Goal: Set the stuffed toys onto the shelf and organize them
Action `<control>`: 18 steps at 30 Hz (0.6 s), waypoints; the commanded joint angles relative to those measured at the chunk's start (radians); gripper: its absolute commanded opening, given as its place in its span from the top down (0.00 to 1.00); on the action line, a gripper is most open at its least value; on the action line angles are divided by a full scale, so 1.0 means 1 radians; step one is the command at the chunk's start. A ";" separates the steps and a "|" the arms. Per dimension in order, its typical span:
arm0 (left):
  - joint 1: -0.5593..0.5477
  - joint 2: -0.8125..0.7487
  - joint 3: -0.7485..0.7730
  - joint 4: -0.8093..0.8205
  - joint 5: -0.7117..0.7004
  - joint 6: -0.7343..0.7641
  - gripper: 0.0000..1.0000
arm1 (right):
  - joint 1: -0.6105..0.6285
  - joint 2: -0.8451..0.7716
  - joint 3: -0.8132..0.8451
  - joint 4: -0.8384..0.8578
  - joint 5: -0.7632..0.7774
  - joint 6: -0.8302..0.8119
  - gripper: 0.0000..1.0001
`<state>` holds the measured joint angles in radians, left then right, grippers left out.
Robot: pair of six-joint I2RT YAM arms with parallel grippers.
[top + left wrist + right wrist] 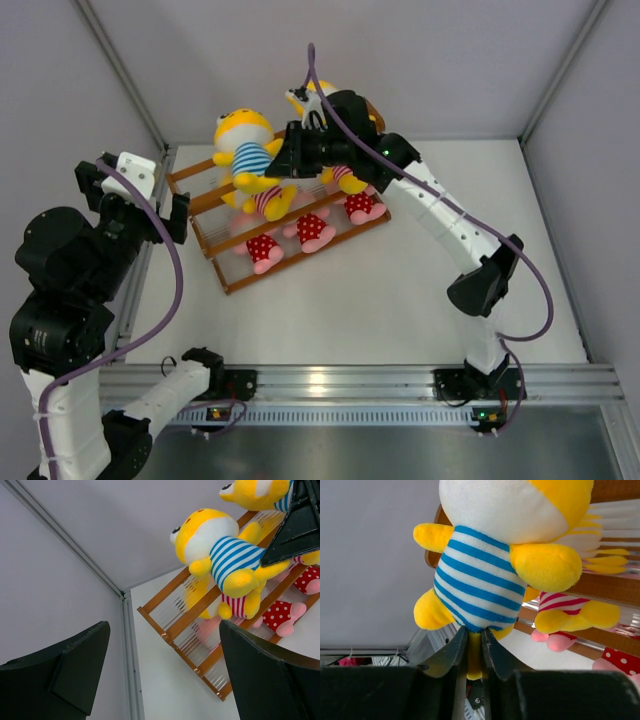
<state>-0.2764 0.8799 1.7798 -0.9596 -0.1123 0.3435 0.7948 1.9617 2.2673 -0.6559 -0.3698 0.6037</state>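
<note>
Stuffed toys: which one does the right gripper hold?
The yellow toy in the blue-white shirt at the left end of the shelf in the top view: the right gripper pinches a yellow limb below its shirt.

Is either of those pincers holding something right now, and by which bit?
The right pincer pinches the blue-striped yellow toy by a yellow nub below its shirt; the left pincer hangs open, empty.

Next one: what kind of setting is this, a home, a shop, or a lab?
Most likely a lab robot cell: plain grey wall panels in metal framing, an aluminium rail along the table's near edge, and a white tabletop holding a wooden shelf with plush toys.
</note>
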 commanded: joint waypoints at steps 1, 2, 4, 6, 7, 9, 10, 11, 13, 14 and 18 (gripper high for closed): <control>0.000 0.007 -0.002 0.001 0.014 0.012 0.04 | -0.009 0.012 0.052 -0.002 -0.035 -0.016 0.83; 0.000 0.005 0.000 0.001 0.014 0.012 0.04 | -0.014 0.017 0.051 -0.011 -0.032 -0.022 0.76; 0.000 0.007 0.009 0.002 0.017 0.017 0.04 | -0.019 0.014 0.040 -0.016 -0.021 -0.027 0.72; 0.000 0.008 0.009 0.001 0.017 0.019 0.04 | -0.026 -0.004 0.009 0.005 -0.021 -0.024 0.69; 0.000 0.010 0.009 -0.002 0.022 0.019 0.03 | -0.028 -0.012 -0.003 0.021 -0.029 -0.022 0.61; 0.002 0.011 0.006 -0.010 0.048 0.012 0.03 | -0.028 -0.024 -0.020 0.055 -0.052 -0.009 0.55; 0.000 0.013 0.004 -0.011 0.056 0.009 0.03 | -0.028 -0.029 -0.020 0.058 -0.055 -0.009 0.50; 0.000 0.014 0.007 -0.016 0.059 0.006 0.03 | -0.023 -0.038 -0.020 0.055 -0.054 -0.015 0.48; 0.000 0.017 0.010 -0.016 0.062 0.005 0.03 | -0.017 -0.052 -0.022 0.053 -0.034 -0.027 0.44; 0.000 0.016 0.010 -0.014 0.059 0.005 0.03 | -0.011 -0.073 -0.035 0.053 -0.020 -0.036 0.43; 0.002 0.004 -0.022 -0.016 0.039 0.011 0.03 | 0.009 -0.156 -0.126 0.096 0.032 -0.051 0.36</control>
<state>-0.2764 0.8867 1.7763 -0.9741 -0.0681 0.3435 0.7860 1.9278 2.1754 -0.6415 -0.3721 0.5774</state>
